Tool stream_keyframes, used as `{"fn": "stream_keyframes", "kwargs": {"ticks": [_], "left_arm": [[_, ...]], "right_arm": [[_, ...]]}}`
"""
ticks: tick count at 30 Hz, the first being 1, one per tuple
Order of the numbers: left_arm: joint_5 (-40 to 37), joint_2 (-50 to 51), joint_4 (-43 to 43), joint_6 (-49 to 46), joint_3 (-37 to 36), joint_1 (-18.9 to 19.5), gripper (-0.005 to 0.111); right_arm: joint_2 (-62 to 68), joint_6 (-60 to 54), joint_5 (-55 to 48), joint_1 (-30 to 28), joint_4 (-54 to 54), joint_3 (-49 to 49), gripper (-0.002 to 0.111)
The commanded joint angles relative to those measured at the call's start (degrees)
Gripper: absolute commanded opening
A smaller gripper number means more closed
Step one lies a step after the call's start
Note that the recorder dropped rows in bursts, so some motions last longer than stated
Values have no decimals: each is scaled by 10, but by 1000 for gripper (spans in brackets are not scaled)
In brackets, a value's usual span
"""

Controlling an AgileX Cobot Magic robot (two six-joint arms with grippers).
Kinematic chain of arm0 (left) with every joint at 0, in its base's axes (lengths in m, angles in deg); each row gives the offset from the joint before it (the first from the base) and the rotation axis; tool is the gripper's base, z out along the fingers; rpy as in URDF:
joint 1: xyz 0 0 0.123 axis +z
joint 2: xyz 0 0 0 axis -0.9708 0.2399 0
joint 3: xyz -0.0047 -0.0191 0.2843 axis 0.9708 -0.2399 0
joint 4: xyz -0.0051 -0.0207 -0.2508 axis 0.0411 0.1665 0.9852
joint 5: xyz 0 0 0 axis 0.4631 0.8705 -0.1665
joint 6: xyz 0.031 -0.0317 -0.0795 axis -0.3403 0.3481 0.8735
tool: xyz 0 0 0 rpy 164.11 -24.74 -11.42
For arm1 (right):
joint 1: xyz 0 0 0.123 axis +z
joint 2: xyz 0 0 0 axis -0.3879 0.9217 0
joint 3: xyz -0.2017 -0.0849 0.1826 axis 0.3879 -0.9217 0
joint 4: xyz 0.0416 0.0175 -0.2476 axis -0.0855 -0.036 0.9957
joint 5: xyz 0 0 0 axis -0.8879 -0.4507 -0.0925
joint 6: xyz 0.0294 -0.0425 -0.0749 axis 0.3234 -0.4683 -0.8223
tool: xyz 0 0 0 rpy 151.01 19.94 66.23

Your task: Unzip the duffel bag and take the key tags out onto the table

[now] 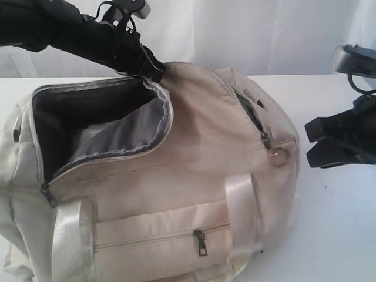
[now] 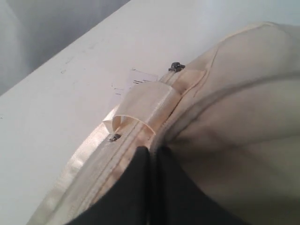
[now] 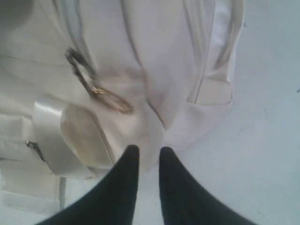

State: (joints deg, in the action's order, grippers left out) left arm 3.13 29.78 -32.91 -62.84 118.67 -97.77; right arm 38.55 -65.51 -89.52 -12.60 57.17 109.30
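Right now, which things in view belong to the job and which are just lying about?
Job: duffel bag, main zip open; left gripper pinching its flap; right gripper, open, empty; table. Key tags not visible.
Lying about: white paper slip on table.

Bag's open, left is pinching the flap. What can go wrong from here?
1. The left gripper pinches only the rim of the duffel bag; a slip would likely drop the flap over the opening.
2. No key tags are visible in the dark lining, so the right gripper would reach in blind.
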Motion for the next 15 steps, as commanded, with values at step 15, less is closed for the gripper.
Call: {"fn": "stream_keyframes", "kwargs": {"ticks": [15], "left_arm": [[-337, -126, -218, 202, 67, 10, 63]], "right_arm": [[-34, -26, 4, -9, 1, -3, 66]]}}
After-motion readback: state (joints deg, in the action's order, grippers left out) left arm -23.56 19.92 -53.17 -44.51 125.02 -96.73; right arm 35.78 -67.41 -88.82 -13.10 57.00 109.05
